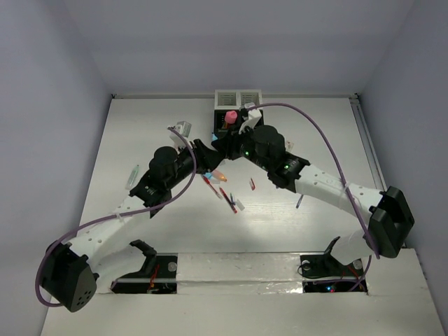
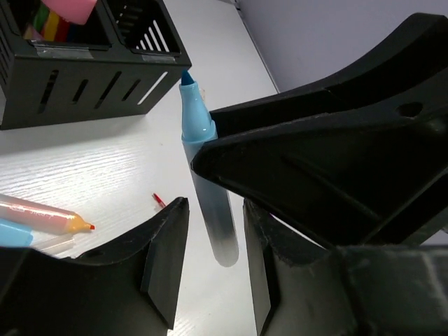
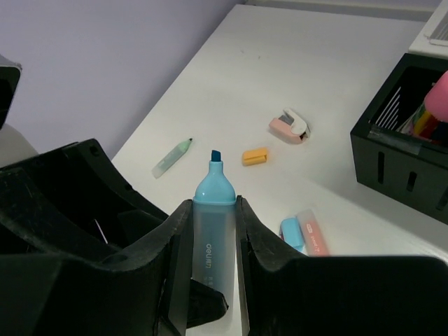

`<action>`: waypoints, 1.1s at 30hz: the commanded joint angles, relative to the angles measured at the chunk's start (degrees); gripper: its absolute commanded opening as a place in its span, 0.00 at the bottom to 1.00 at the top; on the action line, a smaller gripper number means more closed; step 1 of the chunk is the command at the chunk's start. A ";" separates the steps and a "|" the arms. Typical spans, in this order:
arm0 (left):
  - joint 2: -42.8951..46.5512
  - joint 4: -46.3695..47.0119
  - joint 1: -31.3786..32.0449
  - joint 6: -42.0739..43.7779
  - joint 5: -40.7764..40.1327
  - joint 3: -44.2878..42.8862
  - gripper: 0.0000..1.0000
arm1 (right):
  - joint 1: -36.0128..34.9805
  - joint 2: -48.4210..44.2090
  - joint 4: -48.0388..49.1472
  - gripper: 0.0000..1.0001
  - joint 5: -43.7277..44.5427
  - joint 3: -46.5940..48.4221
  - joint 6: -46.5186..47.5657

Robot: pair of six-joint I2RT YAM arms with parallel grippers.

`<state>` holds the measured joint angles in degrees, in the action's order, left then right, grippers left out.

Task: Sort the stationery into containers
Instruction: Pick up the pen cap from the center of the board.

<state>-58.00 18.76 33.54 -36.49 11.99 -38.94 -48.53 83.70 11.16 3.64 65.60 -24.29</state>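
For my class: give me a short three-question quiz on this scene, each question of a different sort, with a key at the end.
1. True or false: the marker in the right gripper has its cap on.
2. Pick one: the box holding the pink piece is A) black, B) white, C) blue.
3. Short answer: in the right wrist view, what colour is the small loose cap lying beyond the marker's tip?
Key: 1 false, the tip is bare; 2 A; 3 orange.
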 commanded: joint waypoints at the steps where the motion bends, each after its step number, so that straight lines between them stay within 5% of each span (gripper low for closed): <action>1: -0.27 4.79 1.43 0.54 -4.60 -0.52 0.33 | -0.77 -1.70 3.96 0.14 -0.91 -0.39 -0.93; 7: -2.47 4.09 2.67 1.25 -5.22 -1.05 0.14 | -1.30 -1.61 4.13 0.14 -0.74 -0.74 -1.28; 11: -1.68 3.30 2.67 1.42 -4.78 -0.53 0.23 | -1.30 -1.61 4.31 0.14 0.31 -0.30 -1.46; 14: -1.07 1.72 2.67 2.39 -4.60 -0.96 0.03 | -1.30 -1.87 4.66 0.15 0.67 -0.04 -1.63; 16: -0.28 -0.48 2.67 3.09 -5.31 -1.40 0.00 | -1.30 -2.22 4.14 0.18 0.84 0.40 -1.55; 21: 3.59 -6.97 2.67 6.95 -6.72 -3.95 0.00 | -1.30 -4.07 -0.16 0.56 -2.83 1.72 1.08; 24: 5.17 -13.03 2.67 9.59 -3.22 -6.67 0.00 | 0.02 -5.30 -6.82 0.68 -11.78 3.91 4.16; 28: 7.02 -20.68 1.45 13.81 -3.99 -11.24 0.00 | 1.24 -8.99 -7.73 0.62 -15.32 1.73 7.24; 33: 9.74 -25.27 -3.47 18.11 -4.62 -13.97 0.00 | 1.86 -7.52 -9.04 0.21 -17.18 -1.00 8.21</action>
<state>-50.30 -2.72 32.97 -22.94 7.35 -50.11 -47.13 74.67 3.81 -10.17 65.65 -18.09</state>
